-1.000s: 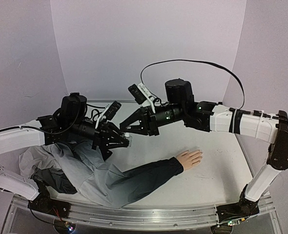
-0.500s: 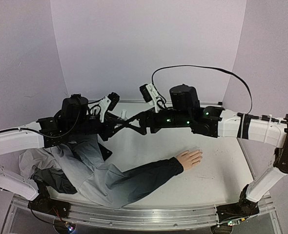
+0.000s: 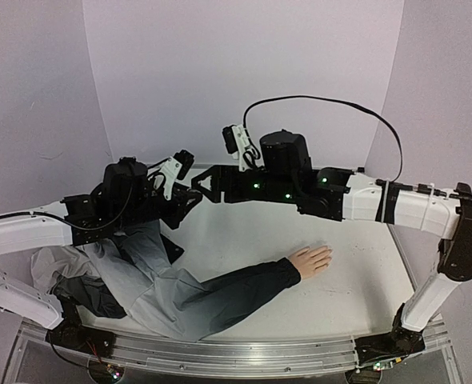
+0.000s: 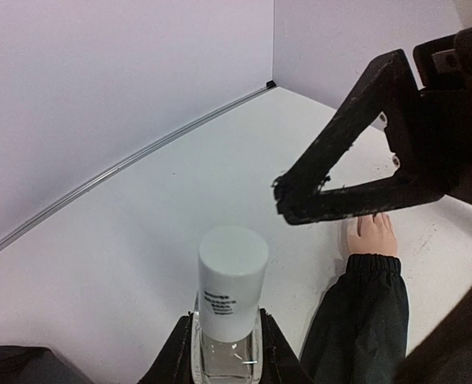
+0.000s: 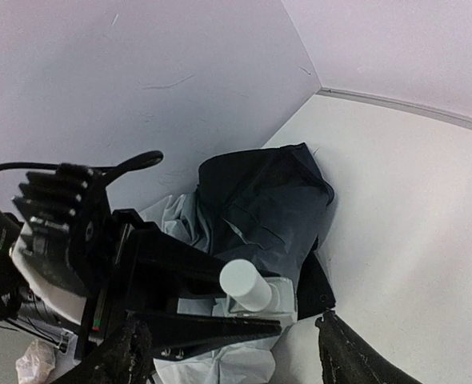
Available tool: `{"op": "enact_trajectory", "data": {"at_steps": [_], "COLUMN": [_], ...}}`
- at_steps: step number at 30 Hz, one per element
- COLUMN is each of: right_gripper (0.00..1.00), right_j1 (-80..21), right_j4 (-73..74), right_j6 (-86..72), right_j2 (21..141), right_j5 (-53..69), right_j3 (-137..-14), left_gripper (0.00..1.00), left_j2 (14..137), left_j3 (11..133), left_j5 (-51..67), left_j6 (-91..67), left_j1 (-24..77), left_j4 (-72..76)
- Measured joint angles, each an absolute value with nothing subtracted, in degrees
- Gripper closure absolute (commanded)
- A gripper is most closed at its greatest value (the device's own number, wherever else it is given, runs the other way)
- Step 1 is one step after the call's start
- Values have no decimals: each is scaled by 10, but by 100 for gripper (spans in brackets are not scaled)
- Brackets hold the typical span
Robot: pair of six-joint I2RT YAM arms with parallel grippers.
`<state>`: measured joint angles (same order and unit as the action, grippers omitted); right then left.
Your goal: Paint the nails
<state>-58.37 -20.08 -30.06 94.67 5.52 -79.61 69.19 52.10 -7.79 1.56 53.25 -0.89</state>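
Count: one mannequin hand [image 3: 310,260], one dark sleeve [image 3: 244,290], one bottle [image 4: 231,298] with white cap [image 4: 233,254] on, two grippers; left gripper [image 4: 226,348] clamped on the bottle, held upright; right gripper [image 3: 197,186] with jaws apart, near the cap, not touching; nails [image 3: 326,253] on the table [image 3: 356,296], well to the right of both grippers, too small to resolve; one second back the right jaws were closed at the bottle and both grippers sat lower; hand unmoved.

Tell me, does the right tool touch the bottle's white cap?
Apart. The left wrist view shows bare table between the right tool and the white cap.
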Motion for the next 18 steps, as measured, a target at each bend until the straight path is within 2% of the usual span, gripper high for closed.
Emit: {"op": "enact_trajectory", "data": {"at_steps": [4, 8, 11, 13, 14, 18], "right_gripper": [42, 61, 78, 97, 100, 100], "right_j1": [-589, -591, -592, -592, -592, -590], "right_j4": [-199, -195, -192, -194, -198, -202], "right_j6": [-310, -316, -321, -321, -315, -283], "right_j2": [981, 1013, 1035, 1042, 1045, 1041], "right_j5": [41, 31, 30, 35, 40, 59], "right_j3": [-828, -858, -881, -887, -889, -877], "left_gripper": [100, 100, 100, 100, 100, 100], "left_j2": [692, 687, 682, 677, 675, 662], "left_j3": [519, 511, 507, 507, 506, 497], "left_j5": [-83, -84, -84, -82, -81, -47], "left_j6": [16, 16, 15, 15, 13, 4], "left_j1": [535, 535, 535, 535, 535, 531], "left_j4": [-9, -9, -9, -10, -10, -22]}}
